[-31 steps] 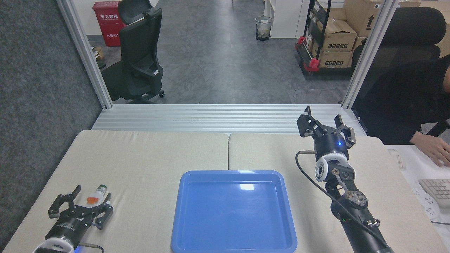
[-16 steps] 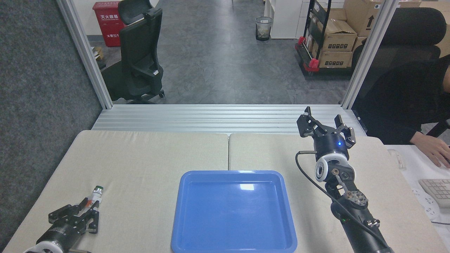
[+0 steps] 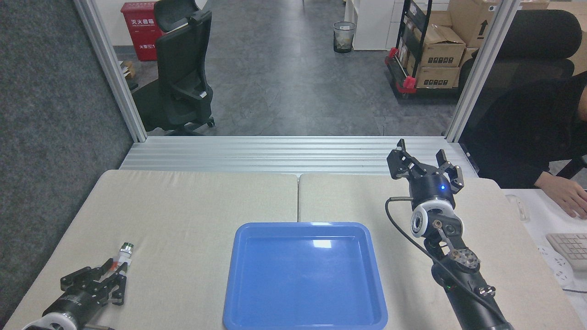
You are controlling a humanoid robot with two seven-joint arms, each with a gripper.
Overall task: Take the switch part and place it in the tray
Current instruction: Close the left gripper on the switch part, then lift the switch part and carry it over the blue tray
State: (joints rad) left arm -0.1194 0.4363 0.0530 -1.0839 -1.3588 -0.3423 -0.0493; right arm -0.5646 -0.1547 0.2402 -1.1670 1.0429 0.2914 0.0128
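Left gripper (image 3: 102,278): left of the tray (image 3: 305,276), fingers narrowed around the switch part (image 3: 122,257).
Switch part: green tip pointing away beyond the fingertips.
Right gripper (image 3: 424,164): spread wide, beyond the tray's far right corner.

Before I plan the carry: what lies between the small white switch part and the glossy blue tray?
Only bare beige mat between the switch part and tray, per the head view.

The table (image 3: 192,215) is covered by two beige cloth-like pads meeting in a seam that runs from the far edge toward the middle. The blue tray (image 3: 243,293) lies flat at the middle of the near edge (empty, glossy). The switch part (image 3: 122,256) sits near the near-left corner, green tip pointing away.
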